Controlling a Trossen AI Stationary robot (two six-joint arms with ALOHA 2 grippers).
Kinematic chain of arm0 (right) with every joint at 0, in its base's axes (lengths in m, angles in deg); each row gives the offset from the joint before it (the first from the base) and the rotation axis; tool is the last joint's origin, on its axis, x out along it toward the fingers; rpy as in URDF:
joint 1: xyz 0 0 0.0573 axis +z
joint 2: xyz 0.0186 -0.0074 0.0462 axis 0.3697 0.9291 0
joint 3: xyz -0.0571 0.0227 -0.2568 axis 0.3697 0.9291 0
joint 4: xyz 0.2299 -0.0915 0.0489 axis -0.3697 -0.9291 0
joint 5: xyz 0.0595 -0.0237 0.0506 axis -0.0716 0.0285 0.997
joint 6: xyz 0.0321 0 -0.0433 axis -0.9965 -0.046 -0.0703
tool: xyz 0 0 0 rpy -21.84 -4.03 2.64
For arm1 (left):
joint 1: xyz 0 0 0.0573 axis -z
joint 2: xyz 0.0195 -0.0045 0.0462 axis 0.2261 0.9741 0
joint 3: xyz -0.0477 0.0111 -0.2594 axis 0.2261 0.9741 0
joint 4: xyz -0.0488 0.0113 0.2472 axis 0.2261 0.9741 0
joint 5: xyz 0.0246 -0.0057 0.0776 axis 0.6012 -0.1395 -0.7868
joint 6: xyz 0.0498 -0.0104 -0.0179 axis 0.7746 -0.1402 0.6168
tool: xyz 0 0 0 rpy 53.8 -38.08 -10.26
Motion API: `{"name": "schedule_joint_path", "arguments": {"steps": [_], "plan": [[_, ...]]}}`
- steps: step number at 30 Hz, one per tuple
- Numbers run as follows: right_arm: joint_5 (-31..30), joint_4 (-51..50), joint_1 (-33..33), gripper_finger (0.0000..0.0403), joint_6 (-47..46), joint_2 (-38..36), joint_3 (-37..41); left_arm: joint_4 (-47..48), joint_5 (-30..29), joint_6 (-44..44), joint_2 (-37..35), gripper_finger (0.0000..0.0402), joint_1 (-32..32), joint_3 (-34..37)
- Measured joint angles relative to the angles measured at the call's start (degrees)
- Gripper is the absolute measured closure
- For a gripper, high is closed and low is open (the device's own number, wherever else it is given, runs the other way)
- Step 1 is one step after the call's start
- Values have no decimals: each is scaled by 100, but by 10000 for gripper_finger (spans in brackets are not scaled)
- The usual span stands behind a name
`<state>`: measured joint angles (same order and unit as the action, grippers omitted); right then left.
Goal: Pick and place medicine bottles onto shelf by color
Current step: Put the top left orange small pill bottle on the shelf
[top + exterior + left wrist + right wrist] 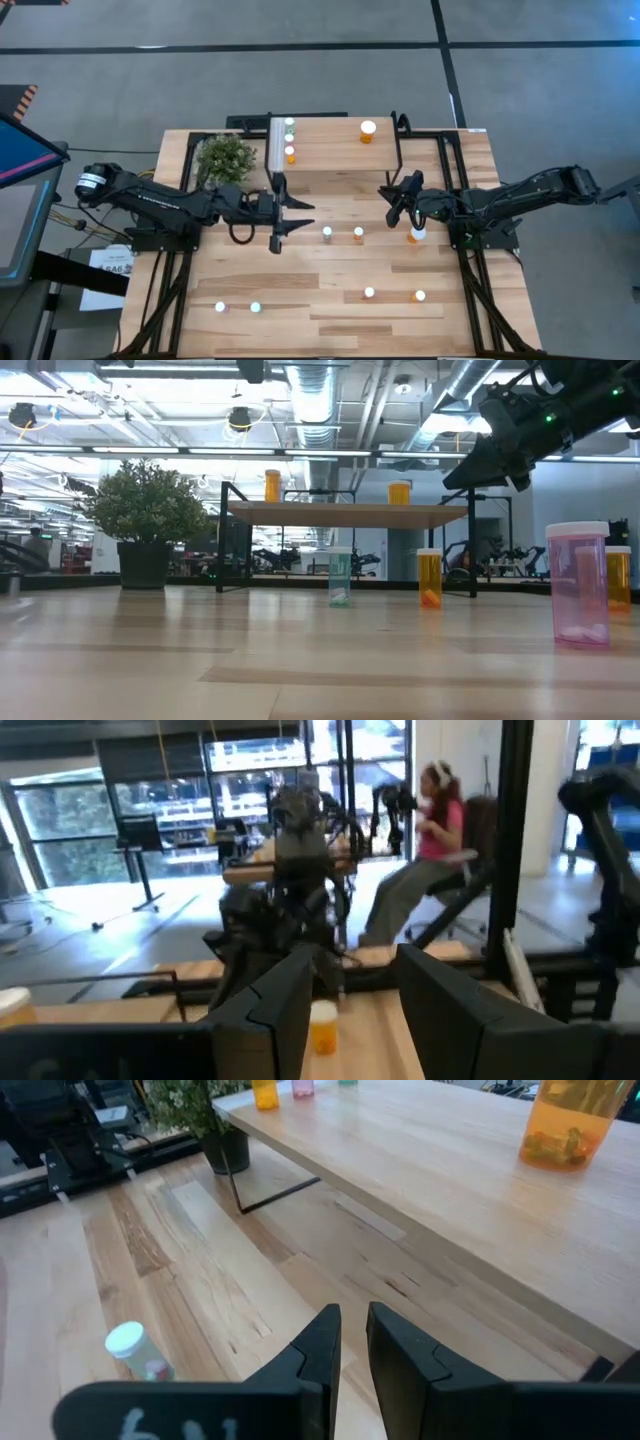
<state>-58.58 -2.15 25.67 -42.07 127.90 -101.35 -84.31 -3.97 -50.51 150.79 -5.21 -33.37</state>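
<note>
Above the middle of the desk point(330, 320) both arms hang near the front edge of the shelf point(335, 155). The right gripper point(398, 197) has its fingers drawn almost together with only a thin slit between them and nothing in that slit; the left gripper point(282, 215) has its fingers standing partly apart and also empty. Judging by the layout, the main risk is the right arm: an orange bottle point(416, 235) stands directly beside it on the desk, and a careless swing or descent could tip that bottle over and send it rolling. Nearly closed fingers would also have to spread before they could straddle any cap, or they would just push it aside. The two arms face each other closely, so reaching for the green bottle point(327, 234) or the small orange bottle point(359, 234) between them at the same time could bring them into contact. The shelf already carries a row of three small bottles point(290, 140) by its white strip, orange, pink and green in the right wrist view, and a larger orange bottle point(367, 131) set apart toward the other end; crowding that row could knock it down. Four further bottles point(369, 293) remain near the desk's front, well apart from the shelf, and a potted plant point(226, 156) stands beside the shelf.
</note>
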Motion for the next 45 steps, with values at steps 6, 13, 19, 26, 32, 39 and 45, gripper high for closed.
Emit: {"name": "schedule_joint_path", "arguments": {"steps": [6,13,19,26,32,39,45], "plan": [[0,-10,0,327,-1,1,2,-239,30,32,-4,264,-110,-1],[0,-10,2,327,1,0,2,-318,140,-182,-9,264,-113,-2],[0,10,0,327,1,0,2,-820,242,-134,215,264,-39,-7],[0,9,0,327,-1,1,1,-1304,499,-15,560,264,-82,-4],[0,1,1,327,-1,2,1,-1336,575,30,555,264,-268,-4],[0,15,1,327,-1,2,2,-1238,645,-63,552,264,-343,-4],[0,157,7,327,-9,2,2,-1234,649,-165,551,264,-343,-4]]}}
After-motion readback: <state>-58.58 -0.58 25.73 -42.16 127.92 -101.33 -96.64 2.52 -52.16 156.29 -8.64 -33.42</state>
